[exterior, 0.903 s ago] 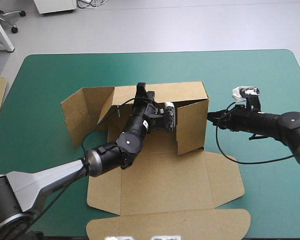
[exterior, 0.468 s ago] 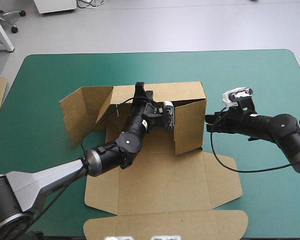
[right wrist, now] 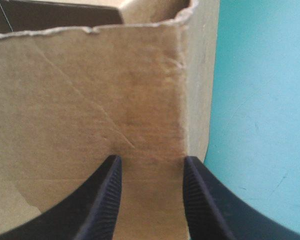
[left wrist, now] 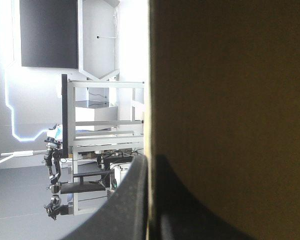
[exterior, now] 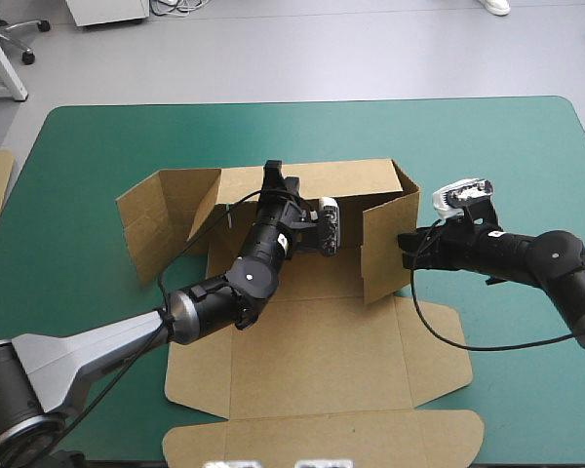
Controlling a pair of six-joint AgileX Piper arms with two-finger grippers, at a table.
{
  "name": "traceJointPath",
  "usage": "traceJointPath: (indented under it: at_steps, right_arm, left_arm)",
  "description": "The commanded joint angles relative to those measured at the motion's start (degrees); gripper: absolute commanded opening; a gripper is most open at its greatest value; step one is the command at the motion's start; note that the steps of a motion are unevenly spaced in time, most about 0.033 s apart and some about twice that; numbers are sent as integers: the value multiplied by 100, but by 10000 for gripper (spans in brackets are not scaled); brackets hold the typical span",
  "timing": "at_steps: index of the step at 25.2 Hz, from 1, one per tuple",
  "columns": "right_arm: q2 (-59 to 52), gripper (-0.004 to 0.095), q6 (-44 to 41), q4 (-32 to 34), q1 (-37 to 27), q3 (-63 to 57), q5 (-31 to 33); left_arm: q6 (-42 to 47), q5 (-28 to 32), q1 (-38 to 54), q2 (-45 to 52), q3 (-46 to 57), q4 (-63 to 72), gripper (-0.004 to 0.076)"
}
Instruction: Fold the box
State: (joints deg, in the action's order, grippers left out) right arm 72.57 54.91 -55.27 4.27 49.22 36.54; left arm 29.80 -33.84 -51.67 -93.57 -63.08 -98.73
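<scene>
step: raising side walls | brown cut-cardboard box (exterior: 322,341) mid-frame on teal-green table cover (exterior: 526,146), lid flat toward bottom | left gripper (left wrist: 150,160): 2 black fingers pinching back wall | right gripper (right wrist: 150,162): fingers parted, gripping nothing, against right flap | next, I reckon: push flap inward, tuck

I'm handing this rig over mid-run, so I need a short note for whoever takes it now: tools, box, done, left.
Left tool: shut on the top edge of the back wall of the box, holding it upright.
Right tool: open, tips at the outer face of the right wall.
Done: back and right walls are raised.
Left: the left wall splays outward and the front panels lie flat on the teal-green table. Bring these up and tuck them.
</scene>
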Motion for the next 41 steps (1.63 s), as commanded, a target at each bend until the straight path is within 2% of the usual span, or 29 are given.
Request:
traceJointPath:
  at_steps: [1,7,13,15,16,17,18,19,20,21,22,24,25,29,32,35,38,41]
  right_arm:
    - [-163,376,-66,-177,16,144,-19]
    - [-260,376,-277,-11,16,144,-24]
    - [-584,376,-887,683,16,144,-64]
    - [-839,376,-1401,1140,27,144,-38]
    - [-1098,369,-1956,1709,140,144,-38]
    - [-1219,360,-2307,2000,185,144,-62]
    - [-1521,339,-3147,2726,236,198,-66]
    - [-1653,336,-3494,3113,234,280,-37]
    - [-1800,336,-4294,3886,234,595,161]
    - [-1820,336,-4541,4147,234,773,343]
    - [-1739,336,-5120,4731,234,1318,868]
    - [-1354,335,-5415,5154,234,2206,1659]
    - [-1052,336,-5415,5195,234,2700,1941]
    - [-69,336,-5360,4994,95,3896,2269]
    - [824,336,-4861,3988,-431,4814,2564]
    - [1546,336,-4481,3249,-857,5527,3102]
    - [2288,336,-4488,3207,-994,6241,3498]
    - [2894,337,-4620,3247,-1008,6792,3487]
  left_arm:
    - [97,-125,-25,218,-176,-237,-15]
    - [119,-125,-25,218,-176,-237,-15]
    - [164,-135,-25,218,-176,-237,-14]
    - [225,-147,-25,218,-176,-237,-14]
    - [225,-147,-25,218,-176,-237,-15]
    - [225,-147,-25,218,-176,-237,-14]
    - [225,-147,-25,218,-176,-237,-14]
    - [225,-147,-25,218,-176,-237,-14]
    - [225,-147,-25,218,-176,-226,-14]
    - [225,-147,-25,218,-176,-225,-15]
    - [225,-150,-25,218,-176,-225,-14]
    - [225,-161,-25,218,-176,-225,-14]
    - [225,-173,-25,218,-176,-225,-14]
    - [225,-208,-25,218,-176,-225,-15]
    - [291,-217,-25,218,-176,-225,-14]
    - [329,-217,-25,218,-176,-225,-15]
    - [338,-217,-25,218,-176,-225,-14]
    - [338,-217,-25,218,-176,-225,-14]
